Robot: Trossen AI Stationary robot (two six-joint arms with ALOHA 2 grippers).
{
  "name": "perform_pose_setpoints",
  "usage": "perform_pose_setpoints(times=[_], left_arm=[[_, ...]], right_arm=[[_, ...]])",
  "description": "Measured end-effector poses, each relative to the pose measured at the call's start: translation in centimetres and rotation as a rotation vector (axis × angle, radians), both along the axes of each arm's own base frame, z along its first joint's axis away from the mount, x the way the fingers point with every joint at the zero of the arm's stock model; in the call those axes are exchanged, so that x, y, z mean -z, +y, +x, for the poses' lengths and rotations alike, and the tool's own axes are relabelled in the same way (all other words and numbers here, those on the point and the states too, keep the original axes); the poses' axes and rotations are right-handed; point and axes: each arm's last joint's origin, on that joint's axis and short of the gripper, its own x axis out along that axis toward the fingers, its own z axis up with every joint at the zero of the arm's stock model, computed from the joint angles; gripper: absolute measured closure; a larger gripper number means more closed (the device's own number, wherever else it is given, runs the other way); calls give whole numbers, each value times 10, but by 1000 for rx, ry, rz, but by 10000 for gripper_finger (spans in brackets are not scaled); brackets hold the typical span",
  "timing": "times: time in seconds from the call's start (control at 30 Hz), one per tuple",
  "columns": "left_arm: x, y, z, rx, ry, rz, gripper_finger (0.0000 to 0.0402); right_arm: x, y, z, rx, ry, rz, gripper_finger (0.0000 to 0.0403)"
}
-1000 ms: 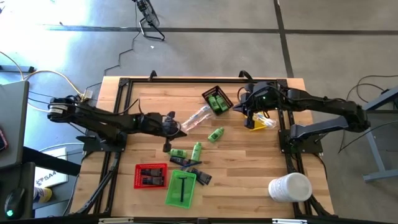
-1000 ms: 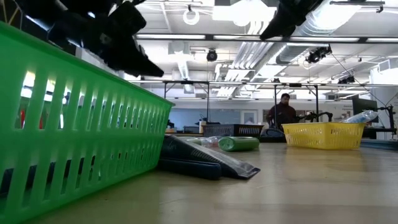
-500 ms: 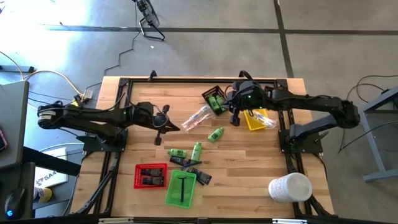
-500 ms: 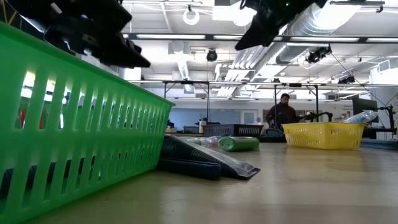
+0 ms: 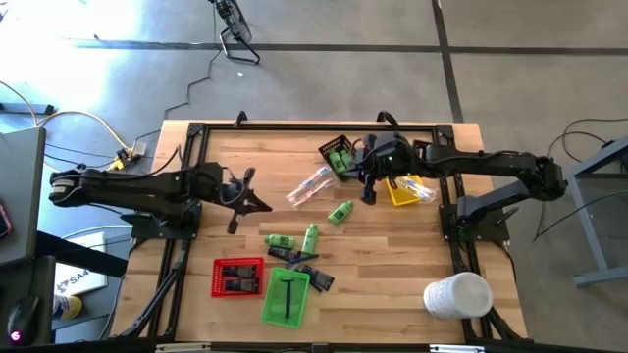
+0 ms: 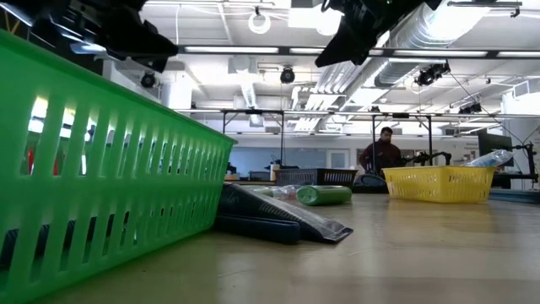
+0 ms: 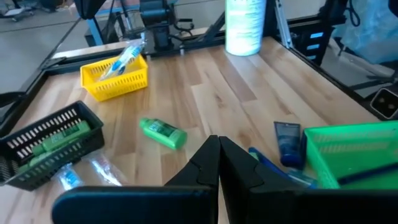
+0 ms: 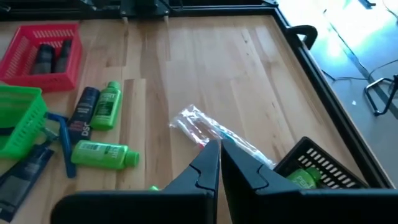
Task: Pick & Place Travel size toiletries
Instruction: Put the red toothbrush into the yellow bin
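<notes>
Both grippers hover shut and hold nothing. My left gripper is over the table's left part, away from the loose toiletries. My right gripper hangs between the black tray and the yellow tray, right of the clear-wrapped sticks. Green little bottles and dark flat packets lie flat on the wood at mid-table.
The black tray holds green bottles and the yellow tray a clear-wrapped item. A red tray with dark pieces and a green tray with a thin dark piece sit at the near edge. A big white cylinder stands near right. A person is far behind the table.
My left gripper has drawn back toward the table's left edge and risen, staying shut. My right gripper has moved from over the yellow tray toward the table's left, to between the yellow and black trays, staying shut. No toiletry has moved.
</notes>
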Motion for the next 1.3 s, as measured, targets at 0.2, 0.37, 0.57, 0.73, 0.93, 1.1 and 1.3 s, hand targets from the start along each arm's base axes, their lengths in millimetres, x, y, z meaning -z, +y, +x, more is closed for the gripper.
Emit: perform_pose_setpoints(times=[0.2,0.37,0.57,0.73,0.93,1.1,1.3], left_arm=[[-1,-10,-3,-11,-3,40,401],[-2,-12,-3,-29,-7,48,401],[-2,-23,-2,13,-26,33,401],[18,-28,-4,11,-81,36,401],[23,-25,-7,-64,-100,51,401],[22,-24,-6,-100,-106,52,401],[22,-23,-6,-133,-101,12,401]], right_arm=[[0,7,1,-26,1,1,394],[2,8,0,-33,21,6,394],[14,7,8,-30,77,14,394],[30,5,20,-39,119,26,394],[38,4,28,-39,125,27,394],[37,4,30,-43,106,26,394],[36,4,30,-51,96,24,394]])
